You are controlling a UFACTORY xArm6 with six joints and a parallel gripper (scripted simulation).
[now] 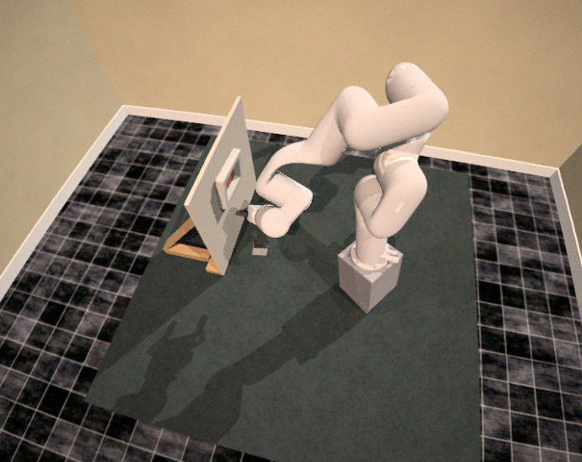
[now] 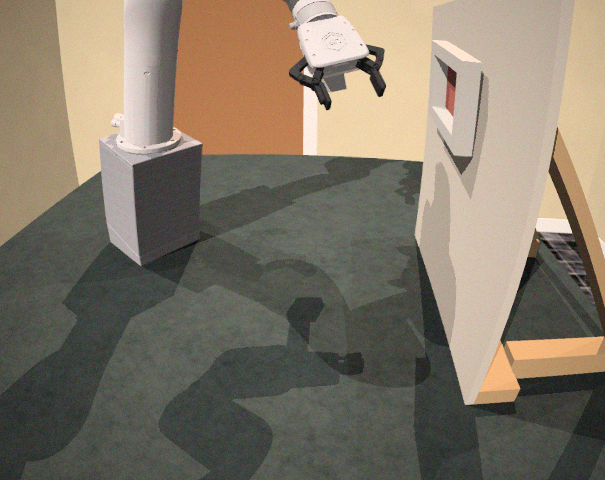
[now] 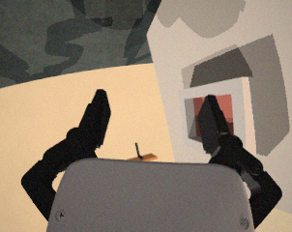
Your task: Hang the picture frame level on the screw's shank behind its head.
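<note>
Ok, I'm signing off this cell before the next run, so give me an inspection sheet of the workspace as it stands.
Surface: dark green mat over black tiled floor, heavy arm shadows on it.
Job's things: picture frame, white with a red centre, sits against the wall panel; screw hidden, seating cannot be judged.
Clutter: nothing seen.
Grippers: gripper open, empty, in the air, apart from the frame.
Cables: nothing seen.
Surroundings: wooden brace props the panel; grey pedestal carries the arm; tan room walls.
</note>
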